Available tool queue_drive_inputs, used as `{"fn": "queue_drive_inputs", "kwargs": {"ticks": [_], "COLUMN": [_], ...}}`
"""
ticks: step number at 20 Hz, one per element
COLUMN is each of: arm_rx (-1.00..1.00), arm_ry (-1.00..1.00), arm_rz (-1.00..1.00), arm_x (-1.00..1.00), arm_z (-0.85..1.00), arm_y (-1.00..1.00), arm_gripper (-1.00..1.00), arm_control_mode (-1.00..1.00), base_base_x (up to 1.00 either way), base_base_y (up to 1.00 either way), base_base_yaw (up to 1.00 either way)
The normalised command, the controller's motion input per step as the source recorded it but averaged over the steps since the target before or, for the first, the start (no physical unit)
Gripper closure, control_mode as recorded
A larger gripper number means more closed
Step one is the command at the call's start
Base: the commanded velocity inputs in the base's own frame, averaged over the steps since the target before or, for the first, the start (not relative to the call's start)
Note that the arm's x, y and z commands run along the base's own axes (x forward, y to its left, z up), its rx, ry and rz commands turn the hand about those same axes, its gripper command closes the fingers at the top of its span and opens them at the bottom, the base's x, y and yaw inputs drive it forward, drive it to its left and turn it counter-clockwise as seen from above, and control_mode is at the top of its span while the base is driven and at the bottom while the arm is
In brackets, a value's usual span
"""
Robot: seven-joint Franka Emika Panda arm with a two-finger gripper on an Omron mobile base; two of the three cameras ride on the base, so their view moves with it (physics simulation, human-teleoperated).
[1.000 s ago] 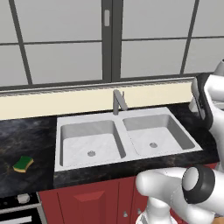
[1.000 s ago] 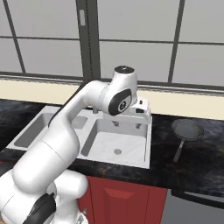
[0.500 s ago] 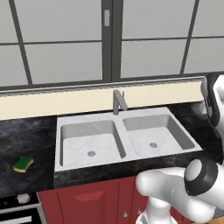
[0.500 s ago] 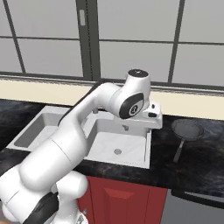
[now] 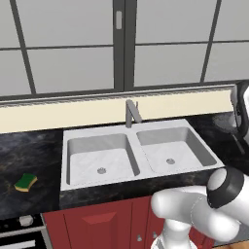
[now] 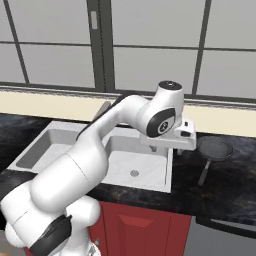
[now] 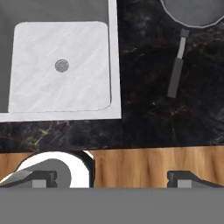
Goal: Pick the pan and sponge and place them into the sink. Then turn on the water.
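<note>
In the hand view the gripper (image 7: 111, 177) looks straight down with its two dark tips set wide apart and nothing between them, so the claw is wide and empty. Directly under it lies the front edge of the black counter (image 7: 144, 122), with wooden floor showing below that edge.

The step in hand, as I judge it, is the approach to the pan (image 6: 214, 148), the first of the two things to be carried. It rests on the counter just to the right of the sink (image 6: 167, 172), its thin handle (image 7: 176, 74) pointing toward the front edge (the bowl is cut off at the top of the hand view). To do this well, the hand should travel further out over the counter until the handle sits midway between the tips, with the tips straddling the handle across its width, then descend straight. Gripping near the bowl end would probably reduce sag when lifting.

Farther off, both basins are bare and the faucet (image 5: 131, 113) runs no water. The sponge (image 5: 26, 182) lies on the counter well to the left of the sink, untouched, a job for afterwards.
</note>
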Motion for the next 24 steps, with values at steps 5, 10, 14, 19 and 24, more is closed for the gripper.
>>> {"fn": "queue_drive_inputs", "kwargs": {"ticks": [5, 10, 14, 19, 24], "arm_rx": [0.00, 0.00, 0.00, 0.00, 0.00], "arm_ry": [0.00, 0.00, -0.02, -0.01, 0.00], "arm_rz": [0.00, 0.00, 0.00, 0.00, 0.00], "arm_x": [0.00, 0.00, 0.01, 0.02, 0.01], "arm_z": [-0.13, -0.12, -0.11, -0.17, -0.15], "arm_y": [-0.20, -0.19, -0.20, -0.21, -0.24], "arm_gripper": [-1.00, -1.00, -1.00, -1.00, -1.00], "arm_control_mode": [-1.00, -1.00, -1.00, -1.00, -1.00], "base_base_x": [0.00, 0.00, 0.00, 0.00, 0.00], "base_base_y": [0.00, 0.00, 0.00, 0.00, 0.00], "base_base_yaw": [0.00, 0.00, 0.00, 0.00, 0.00]}}
